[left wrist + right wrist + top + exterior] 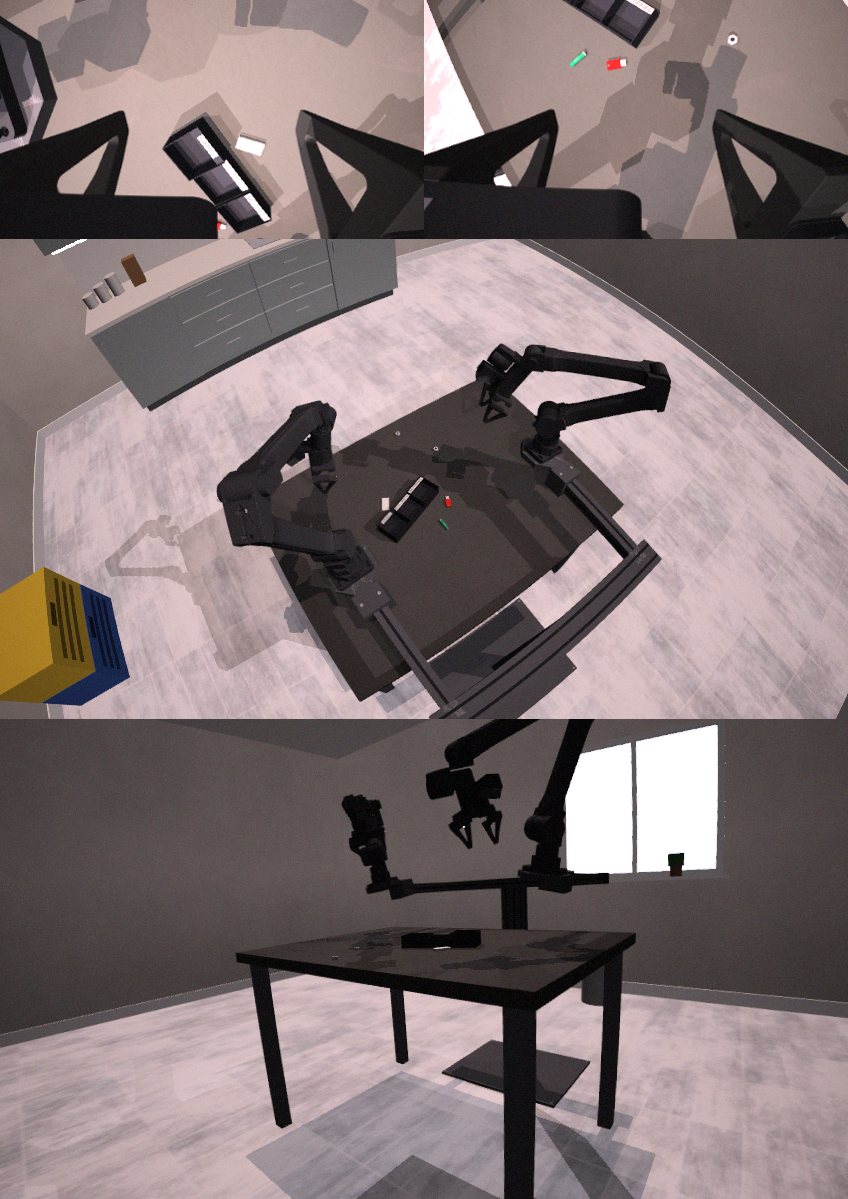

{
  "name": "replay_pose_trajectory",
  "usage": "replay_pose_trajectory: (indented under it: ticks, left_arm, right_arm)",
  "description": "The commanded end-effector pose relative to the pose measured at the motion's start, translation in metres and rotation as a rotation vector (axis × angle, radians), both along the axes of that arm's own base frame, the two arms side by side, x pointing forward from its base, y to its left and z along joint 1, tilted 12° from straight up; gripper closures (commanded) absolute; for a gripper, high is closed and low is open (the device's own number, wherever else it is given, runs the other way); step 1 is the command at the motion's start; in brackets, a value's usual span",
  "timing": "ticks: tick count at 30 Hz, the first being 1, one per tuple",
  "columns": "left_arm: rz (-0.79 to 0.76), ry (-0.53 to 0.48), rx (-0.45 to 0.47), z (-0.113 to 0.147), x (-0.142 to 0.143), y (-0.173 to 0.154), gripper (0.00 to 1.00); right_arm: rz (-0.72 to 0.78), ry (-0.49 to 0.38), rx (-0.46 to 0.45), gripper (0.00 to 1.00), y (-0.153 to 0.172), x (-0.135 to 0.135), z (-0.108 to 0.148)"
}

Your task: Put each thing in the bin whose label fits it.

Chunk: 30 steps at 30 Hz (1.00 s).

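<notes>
A black row of three bins [409,507] with white labels, too small to read, stands flat mid-table; it also shows in the left wrist view [219,171]. A white flat card [385,502] [250,143] lies beside it. A red and white piece [448,500] and a green stick [443,524] lie on the other side, also in the right wrist view [616,64] [578,59]. Two small nuts [435,447] [396,432] lie farther back. My left gripper [326,479] hangs open and empty high above the table [211,117]. My right gripper [495,411] [635,119] is open and empty above the far edge.
The dark table [440,956] stands by a rail frame [595,595] holding both arm bases. A yellow and blue box [56,646] stands on the floor, and grey cabinets [238,304] stand at the back.
</notes>
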<state>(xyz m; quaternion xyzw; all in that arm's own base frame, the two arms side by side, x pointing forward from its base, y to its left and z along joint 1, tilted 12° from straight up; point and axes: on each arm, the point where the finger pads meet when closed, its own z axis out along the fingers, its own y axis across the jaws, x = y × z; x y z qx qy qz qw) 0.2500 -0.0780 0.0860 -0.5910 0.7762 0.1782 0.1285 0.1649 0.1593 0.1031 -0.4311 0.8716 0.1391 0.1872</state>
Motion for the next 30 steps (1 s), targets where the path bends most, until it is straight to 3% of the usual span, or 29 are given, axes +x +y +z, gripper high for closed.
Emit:
replay_pose_trajectory:
  ticks: [1,14,30]
  left_arm:
    - [0.015,-0.012,-0.028,0.002,-0.001,0.008,0.0]
    - [0.199,-0.102,-0.14,0.014,-0.025,0.055,0.0]
    - [0.332,-0.184,-0.215,0.016,-0.046,0.082,0.0]
  right_arm:
    - [0.0,-0.006,0.004,0.0,0.001,0.002,0.003]
    - [0.0,-0.006,0.004,0.0,0.001,0.002,0.003]
    - [0.0,-0.006,0.004,0.0,0.001,0.002,0.003]
